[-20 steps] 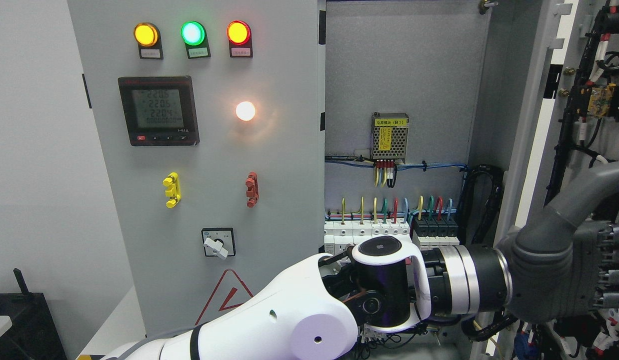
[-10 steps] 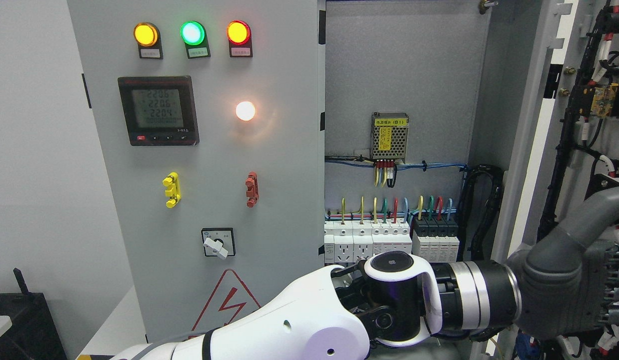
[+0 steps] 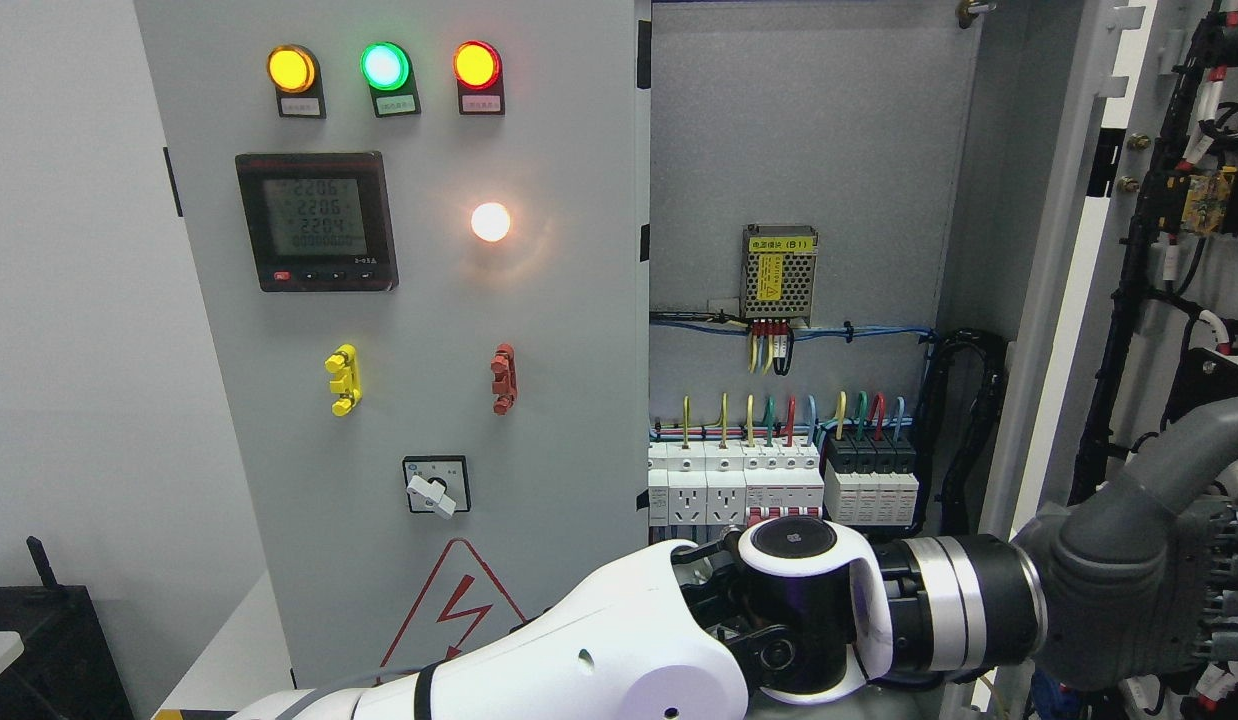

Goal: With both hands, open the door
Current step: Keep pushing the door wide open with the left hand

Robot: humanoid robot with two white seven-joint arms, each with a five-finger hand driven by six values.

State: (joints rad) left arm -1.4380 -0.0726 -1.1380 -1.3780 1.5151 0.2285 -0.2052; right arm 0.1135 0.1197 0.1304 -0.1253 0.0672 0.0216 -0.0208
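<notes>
Head view — left hand (image 3: 1129, 600) against open right door (image 3: 1159, 300), low down.

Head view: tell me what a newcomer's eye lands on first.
Probably the three lit lamps, amber, green and red, at the top of the grey panel, with a glowing white lamp below. Next the white left arm crossing the bottom toward the open door at right, then the coloured wiring.
</notes>
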